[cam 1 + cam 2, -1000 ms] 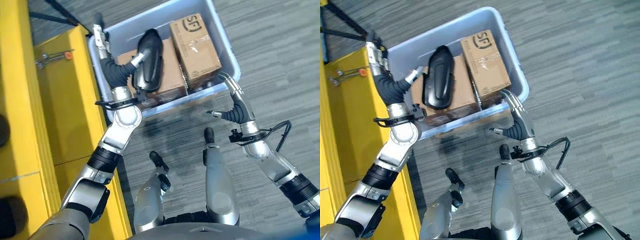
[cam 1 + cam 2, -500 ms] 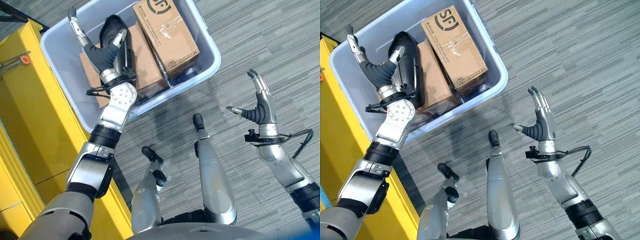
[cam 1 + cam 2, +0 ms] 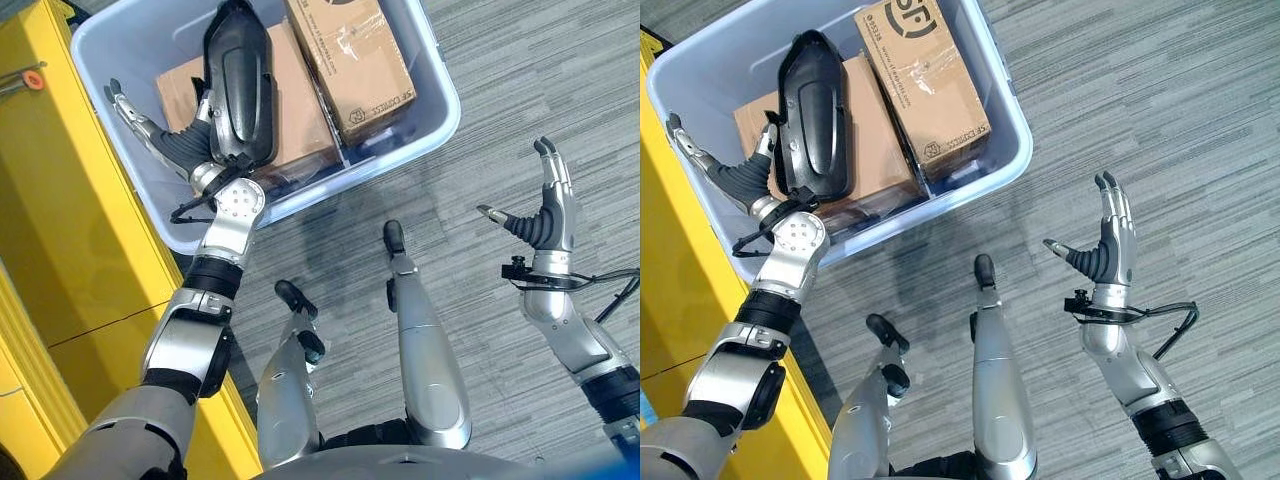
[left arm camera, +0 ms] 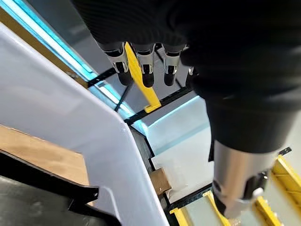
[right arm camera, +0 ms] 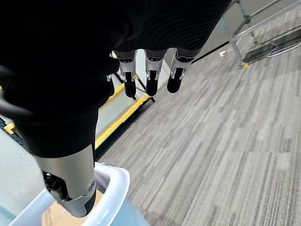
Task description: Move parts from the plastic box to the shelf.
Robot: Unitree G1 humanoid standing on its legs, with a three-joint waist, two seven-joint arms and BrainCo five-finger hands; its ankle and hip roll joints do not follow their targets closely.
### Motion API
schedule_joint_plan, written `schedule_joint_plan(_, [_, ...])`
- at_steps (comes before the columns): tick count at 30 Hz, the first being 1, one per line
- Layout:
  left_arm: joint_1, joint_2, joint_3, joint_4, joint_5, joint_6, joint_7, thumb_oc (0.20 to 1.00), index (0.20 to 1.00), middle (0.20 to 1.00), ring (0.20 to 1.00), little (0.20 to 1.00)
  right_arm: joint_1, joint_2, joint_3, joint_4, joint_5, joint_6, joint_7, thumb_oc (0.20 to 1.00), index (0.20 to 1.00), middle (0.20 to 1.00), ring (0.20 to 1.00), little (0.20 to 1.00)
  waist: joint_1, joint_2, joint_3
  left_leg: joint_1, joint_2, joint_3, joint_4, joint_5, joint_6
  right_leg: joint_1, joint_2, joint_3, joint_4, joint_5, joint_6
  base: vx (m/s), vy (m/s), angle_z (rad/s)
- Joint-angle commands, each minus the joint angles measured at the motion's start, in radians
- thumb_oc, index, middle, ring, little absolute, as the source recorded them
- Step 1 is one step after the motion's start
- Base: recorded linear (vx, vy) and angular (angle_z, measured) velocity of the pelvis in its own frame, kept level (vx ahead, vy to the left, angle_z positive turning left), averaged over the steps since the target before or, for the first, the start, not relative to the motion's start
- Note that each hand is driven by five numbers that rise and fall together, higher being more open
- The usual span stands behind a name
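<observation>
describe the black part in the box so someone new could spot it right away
Find the pale plastic box on the grey floor beside the yellow shelf. The black part lies on the brown cartons in it: long, glossy and curved, where its neighbours are square cardboard.

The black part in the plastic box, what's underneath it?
The black part lies on a flat cardboard box, beside a taller taped carton in the plastic box. The bin floor beneath them is covered, so anything lower cannot be seen.
</observation>
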Motion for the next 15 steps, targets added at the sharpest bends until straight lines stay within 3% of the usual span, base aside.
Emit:
schedule_joint_plan(1, [-0.025, 0.085, 0.002, 0.058, -0.012, 0.031, -0.057, 1.0, 1.0, 1.0, 1.0, 1.0, -0.007, 0.042, -0.023, 0.003, 0.03, -0.005, -0.046, 1.0, 1.0, 1.0, 1.0, 1.0, -0.009, -0.093, -0.027, -0.13, 0.05, -0.083, 0.23, -0.159, -0.001, 0.035, -0.028, -0.107, -0.051, -0.059, 0.014, 0.0, 0.0, 0.0])
schedule_joint_plan(13, [-0.15, 0.148, -0.089, 0.201, -0.073, 0.158, -0.167, 1.0, 1.0, 1.0, 1.0, 1.0, -0.043, 0.019, -0.01, 0.057, 0.049, 0.011, -0.022, 1.0, 1.0, 1.0, 1.0, 1.0, -0.034, -0.118, -0.027, -0.211, 0.068, -0.079, 0.302, -0.185, 0.002, -0.027, -0.017, -0.094, -0.034, -0.055, 0.008, 0.01, 0.033, 0.01])
schedule_joint_plan(15, [-0.157, 0.127, -0.084, 0.237, -0.171, 0.161, -0.168, 1.0, 1.0, 1.0, 1.0, 1.0, -0.049, 0.019, -0.007, 0.066, 0.058, 0.012, -0.023, 1.0, 1.0, 1.0, 1.0, 1.0, -0.035, -0.127, -0.027, -0.237, 0.067, -0.087, 0.319, -0.191, 0.003, -0.044, -0.013, -0.093, -0.032, -0.056, 0.008, 0.02, 0.003, -0.03])
